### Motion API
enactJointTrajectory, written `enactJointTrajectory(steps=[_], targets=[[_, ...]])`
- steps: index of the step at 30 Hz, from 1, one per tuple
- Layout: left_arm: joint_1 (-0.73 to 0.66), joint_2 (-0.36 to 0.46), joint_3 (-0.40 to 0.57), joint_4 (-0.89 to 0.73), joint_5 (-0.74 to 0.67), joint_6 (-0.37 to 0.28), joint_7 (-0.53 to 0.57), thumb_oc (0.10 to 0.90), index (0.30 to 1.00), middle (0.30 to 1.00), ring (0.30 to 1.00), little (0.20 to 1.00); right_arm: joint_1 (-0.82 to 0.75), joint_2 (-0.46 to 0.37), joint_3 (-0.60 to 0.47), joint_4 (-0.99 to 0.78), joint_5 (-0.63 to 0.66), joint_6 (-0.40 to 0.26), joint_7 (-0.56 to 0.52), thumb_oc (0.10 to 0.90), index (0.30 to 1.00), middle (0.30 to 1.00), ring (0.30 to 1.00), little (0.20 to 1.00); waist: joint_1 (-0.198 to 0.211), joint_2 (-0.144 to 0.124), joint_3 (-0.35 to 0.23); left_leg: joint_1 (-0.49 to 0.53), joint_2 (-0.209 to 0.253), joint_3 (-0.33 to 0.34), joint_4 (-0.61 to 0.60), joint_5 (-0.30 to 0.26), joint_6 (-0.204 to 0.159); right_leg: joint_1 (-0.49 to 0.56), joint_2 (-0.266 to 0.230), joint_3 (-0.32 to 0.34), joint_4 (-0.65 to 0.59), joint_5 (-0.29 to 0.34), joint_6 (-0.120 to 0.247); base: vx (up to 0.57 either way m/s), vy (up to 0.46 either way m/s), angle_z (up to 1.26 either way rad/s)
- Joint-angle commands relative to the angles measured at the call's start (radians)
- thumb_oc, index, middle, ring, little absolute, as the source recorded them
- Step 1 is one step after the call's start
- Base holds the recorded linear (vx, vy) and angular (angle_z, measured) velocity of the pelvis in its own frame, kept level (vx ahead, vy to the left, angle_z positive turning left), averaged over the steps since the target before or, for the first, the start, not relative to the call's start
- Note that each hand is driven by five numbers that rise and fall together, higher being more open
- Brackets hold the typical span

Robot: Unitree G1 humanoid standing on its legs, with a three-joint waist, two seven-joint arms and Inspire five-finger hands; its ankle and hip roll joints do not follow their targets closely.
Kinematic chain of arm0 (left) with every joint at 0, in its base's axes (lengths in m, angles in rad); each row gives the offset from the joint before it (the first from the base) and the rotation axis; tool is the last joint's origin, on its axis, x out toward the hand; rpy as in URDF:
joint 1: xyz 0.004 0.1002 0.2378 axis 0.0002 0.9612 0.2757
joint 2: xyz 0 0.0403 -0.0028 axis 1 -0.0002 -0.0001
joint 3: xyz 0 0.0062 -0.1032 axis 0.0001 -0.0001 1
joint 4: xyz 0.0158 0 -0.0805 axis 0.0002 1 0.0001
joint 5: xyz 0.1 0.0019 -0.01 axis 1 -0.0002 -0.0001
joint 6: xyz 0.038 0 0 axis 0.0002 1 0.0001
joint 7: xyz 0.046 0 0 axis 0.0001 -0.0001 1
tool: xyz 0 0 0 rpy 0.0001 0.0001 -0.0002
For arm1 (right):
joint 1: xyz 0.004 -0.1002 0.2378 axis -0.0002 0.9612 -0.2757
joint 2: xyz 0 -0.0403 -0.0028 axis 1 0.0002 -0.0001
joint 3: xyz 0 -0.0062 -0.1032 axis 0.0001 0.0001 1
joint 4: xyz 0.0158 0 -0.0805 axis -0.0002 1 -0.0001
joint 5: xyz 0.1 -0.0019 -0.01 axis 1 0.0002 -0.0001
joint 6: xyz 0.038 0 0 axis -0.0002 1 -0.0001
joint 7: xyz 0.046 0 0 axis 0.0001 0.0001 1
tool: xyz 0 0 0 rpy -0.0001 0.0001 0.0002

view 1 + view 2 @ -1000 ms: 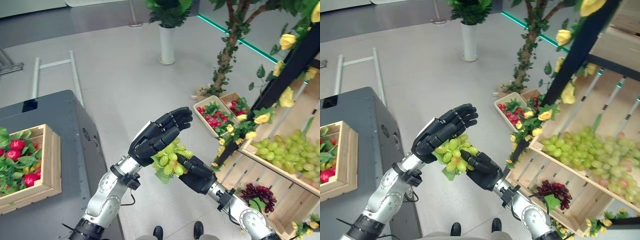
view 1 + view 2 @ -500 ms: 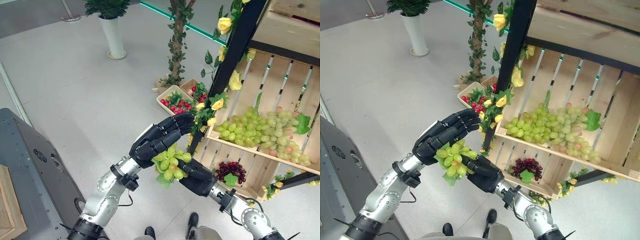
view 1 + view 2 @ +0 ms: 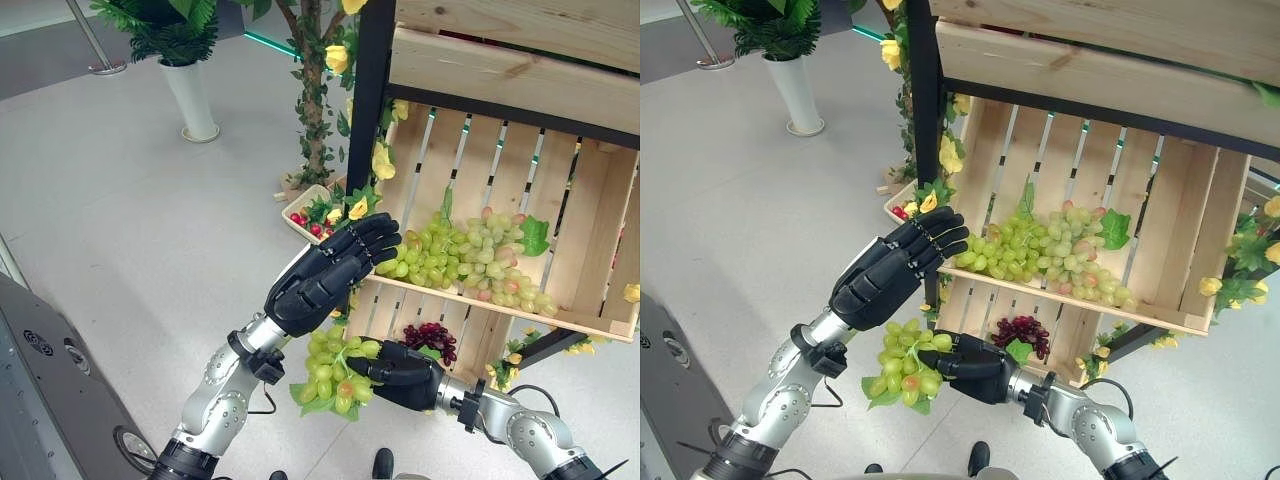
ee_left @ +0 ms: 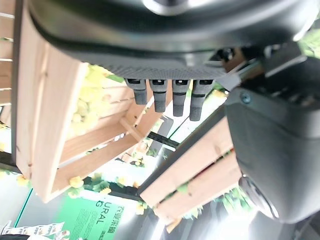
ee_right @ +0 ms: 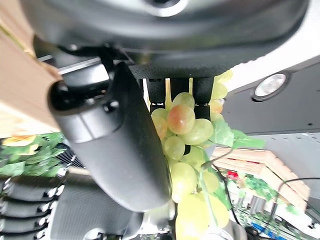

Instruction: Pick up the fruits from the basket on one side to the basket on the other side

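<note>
A bunch of green grapes (image 3: 335,372) with leaves hangs low in the middle, and my right hand (image 3: 405,362) is shut on it from the right. The right wrist view has the grapes (image 5: 182,125) pressed between the thumb (image 5: 115,135) and curled fingers. My left hand (image 3: 325,275) is open above the bunch and apart from it, its straight fingers (image 4: 170,97) reaching toward the slatted wooden crate (image 3: 470,300). That crate sits tilted on a black shelf frame and holds a heap of green grapes (image 3: 470,255).
A lower crate under it holds dark purple grapes (image 3: 432,338). A small box of red fruit (image 3: 305,208) lies on the floor by a vine-wrapped tree trunk (image 3: 315,110). A potted plant (image 3: 185,80) stands at the back. A grey cabinet corner (image 3: 35,385) is at lower left.
The camera has swung right, toward the shelf. My left hand has lifted off the bunch and now points at the crate. My right hand has dropped lower with the grapes.
</note>
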Motion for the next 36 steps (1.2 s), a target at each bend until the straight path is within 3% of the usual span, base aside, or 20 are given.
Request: enactJointTrajectory(steps=[1, 4, 11, 17, 21, 28, 36], targets=[[-0.081, 0.025, 0.041, -0.072, -0.058, -0.119, -0.026, 0.800, 0.900, 0.900, 0.900, 0.900, -0.045, 0.068, -0.080, -0.185, 0.073, -0.044, 0.156, 0.400, 0.300, 0.300, 0.300, 0.300, -0.002, -0.021, -0.083, -0.099, -0.052, -0.051, -0.004, 0.017, 0.027, 0.068, -0.047, -0.022, 0.004, -0.064, 0.035, 0.01, -0.032, 0.06], [-0.080, 0.034, 0.063, -0.068, -0.083, -0.138, -0.011, 0.800, 0.900, 0.900, 0.900, 0.900, -0.042, 0.063, -0.090, -0.194, 0.070, -0.041, 0.169, 0.400, 0.300, 0.300, 0.300, 0.300, -0.002, -0.018, -0.085, -0.097, -0.055, -0.056, -0.004, 0.016, 0.026, 0.070, -0.050, -0.025, 0.004, -0.065, 0.037, 0.02, 0.000, 0.02], [-0.062, 0.045, 0.119, -0.100, -0.148, -0.122, -0.108, 0.800, 0.900, 0.900, 0.900, 0.900, -0.034, 0.066, -0.120, -0.253, 0.109, -0.063, 0.158, 0.400, 0.300, 0.300, 0.300, 0.300, -0.001, -0.010, -0.090, -0.087, -0.065, -0.068, -0.004, 0.007, 0.026, 0.080, -0.064, -0.035, 0.006, -0.068, 0.043, 0.03, 0.025, 0.01], [-0.075, 0.061, 0.137, -0.139, -0.210, -0.038, -0.341, 0.800, 0.900, 0.900, 0.900, 0.900, -0.055, 0.079, -0.175, -0.324, 0.173, -0.203, 0.107, 0.400, 0.300, 0.300, 0.300, 0.300, -0.009, -0.002, -0.094, -0.072, -0.067, -0.062, -0.004, -0.007, 0.030, 0.081, -0.071, -0.027, 0.020, -0.076, 0.049, 0.03, 0.037, 0.00], [-0.105, 0.066, 0.111, -0.133, -0.164, 0.032, -0.421, 0.800, 0.900, 0.900, 0.900, 0.900, -0.078, 0.105, -0.196, -0.352, 0.198, -0.284, 0.077, 0.400, 0.300, 0.300, 0.300, 0.300, -0.020, 0.006, -0.098, -0.060, -0.067, -0.050, -0.004, -0.017, 0.034, 0.082, -0.074, -0.018, 0.027, -0.082, 0.054, 0.04, 0.040, -0.01], [-0.125, 0.085, 0.071, -0.108, -0.088, 0.080, -0.547, 0.800, 0.900, 0.900, 0.900, 0.900, -0.115, 0.131, -0.225, -0.385, 0.269, -0.400, 0.036, 0.400, 0.300, 0.300, 0.300, 0.300, -0.027, 0.018, -0.102, -0.050, -0.068, -0.038, -0.004, -0.027, 0.038, 0.086, -0.075, -0.008, 0.028, -0.085, 0.058, 0.00, 0.004, 0.00], [-0.126, 0.109, 0.045, -0.093, 0.002, 0.189, -0.682, 0.800, 0.900, 0.900, 0.900, 0.900, -0.155, 0.163, -0.285, -0.406, 0.333, -0.581, -0.043, 0.400, 0.300, 0.300, 0.300, 0.300, -0.035, 0.033, -0.106, -0.044, -0.062, -0.024, -0.004, -0.032, 0.041, 0.082, -0.073, 0.003, 0.030, -0.088, 0.055, 0.00, 0.000, 0.00]])
